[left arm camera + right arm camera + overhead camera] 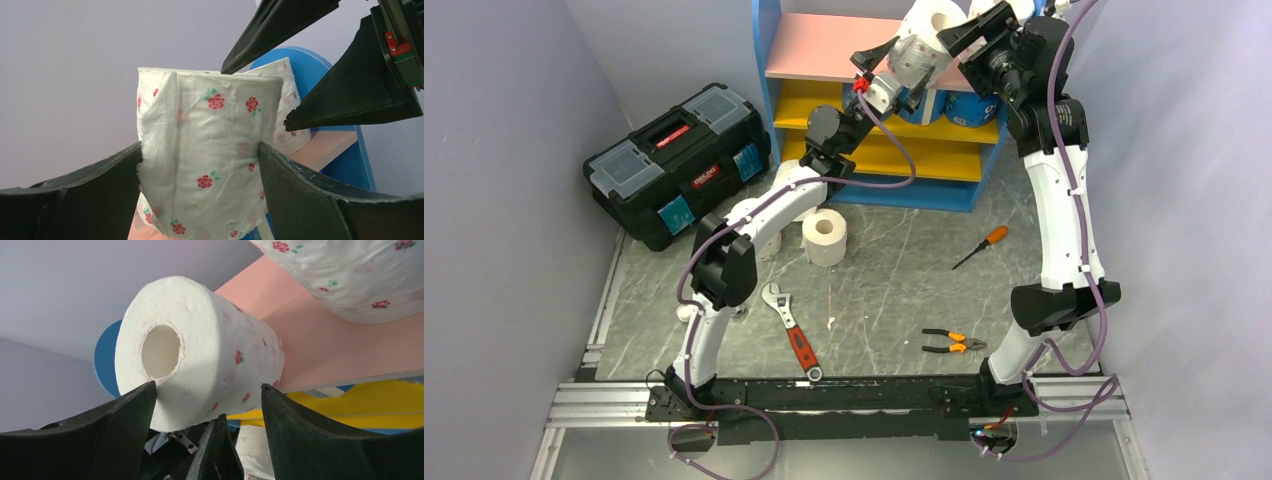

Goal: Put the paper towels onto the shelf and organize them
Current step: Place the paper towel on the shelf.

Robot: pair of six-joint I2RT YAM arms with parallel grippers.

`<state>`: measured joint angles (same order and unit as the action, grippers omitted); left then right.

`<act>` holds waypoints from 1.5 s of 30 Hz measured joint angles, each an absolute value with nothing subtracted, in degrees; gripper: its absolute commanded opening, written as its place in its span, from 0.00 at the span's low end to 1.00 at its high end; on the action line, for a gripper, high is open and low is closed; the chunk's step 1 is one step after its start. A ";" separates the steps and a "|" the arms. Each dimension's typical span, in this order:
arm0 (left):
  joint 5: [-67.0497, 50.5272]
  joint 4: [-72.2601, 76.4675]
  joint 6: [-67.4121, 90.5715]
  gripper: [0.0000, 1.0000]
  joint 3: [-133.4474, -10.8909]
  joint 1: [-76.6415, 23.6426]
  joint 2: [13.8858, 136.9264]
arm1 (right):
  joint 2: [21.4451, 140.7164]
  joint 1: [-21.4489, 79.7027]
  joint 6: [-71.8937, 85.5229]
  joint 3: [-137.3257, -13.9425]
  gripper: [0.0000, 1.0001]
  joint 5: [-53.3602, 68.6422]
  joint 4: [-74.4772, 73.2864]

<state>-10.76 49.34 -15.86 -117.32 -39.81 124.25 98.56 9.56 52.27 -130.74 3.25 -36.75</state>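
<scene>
The blue-framed shelf (814, 50) stands at the back, with a pink top board over yellow boards. My left gripper (911, 66) is shut on a rose-printed paper towel roll (210, 150) at the top board's front edge; both fingers press its sides. My right gripper (964, 38) stands open around the same roll (200, 350), one fingertip by its hollow core, the other just off its far end. One more rose-printed roll stands on the pink board. Blue-wrapped rolls (969, 106) sit on the upper yellow board. Plain rolls (826, 237) lie on the floor before the shelf.
A black toolbox (679, 160) sits left of the shelf. A red-handled wrench (791, 330), orange pliers (952, 342) and an orange screwdriver (981, 246) lie on the grey floor. Grey walls close in on both sides.
</scene>
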 measured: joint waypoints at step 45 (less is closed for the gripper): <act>-3.20 37.32 -5.61 0.83 -132.18 -39.44 131.41 | 58.89 9.61 55.61 -76.55 0.88 1.69 -12.95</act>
<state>-3.20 37.32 -5.61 -132.18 -39.44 131.41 58.89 9.61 55.61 -76.55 1.69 -12.95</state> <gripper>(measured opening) 0.821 0.886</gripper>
